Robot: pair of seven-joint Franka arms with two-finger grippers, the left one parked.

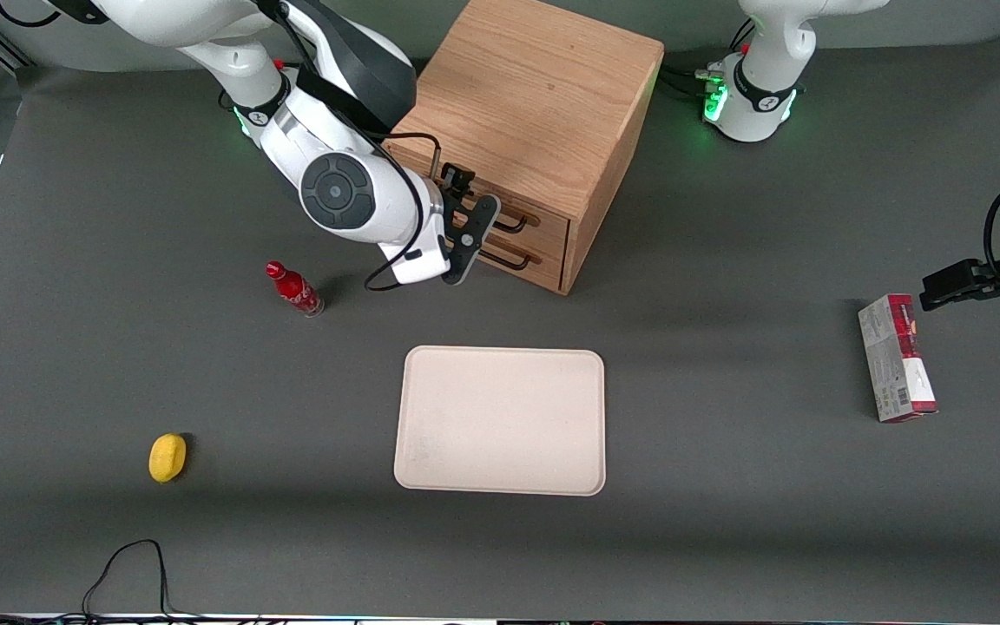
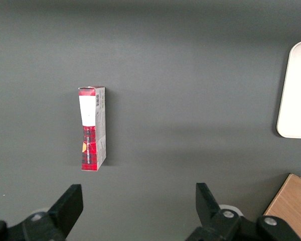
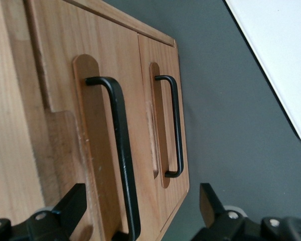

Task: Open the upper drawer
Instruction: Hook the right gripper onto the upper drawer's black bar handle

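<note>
The oak cabinet [image 1: 535, 95] stands far from the front camera. Its upper drawer [image 1: 554, 227] sits under the top panel, with a long black wire handle [image 1: 513, 224]. The matching lower drawer [image 1: 543, 271] is beneath it, and both fronts look flush. My right gripper [image 1: 470, 224] is right in front of the drawers. In the right wrist view the gripper [image 3: 140, 201] is open. Its fingers [image 3: 70, 203] stand on either side of the upper drawer's handle [image 3: 121, 150] without touching it. The lower drawer's handle [image 3: 176, 125] lies alongside.
A cream tray [image 1: 500, 421] lies nearer the front camera than the cabinet; it also shows in the right wrist view [image 3: 281, 55]. A red bottle [image 1: 294, 289] stands beside my arm. A yellow object [image 1: 167, 457] lies near the table's front. A red-and-grey box [image 1: 897, 356] lies toward the parked arm's end.
</note>
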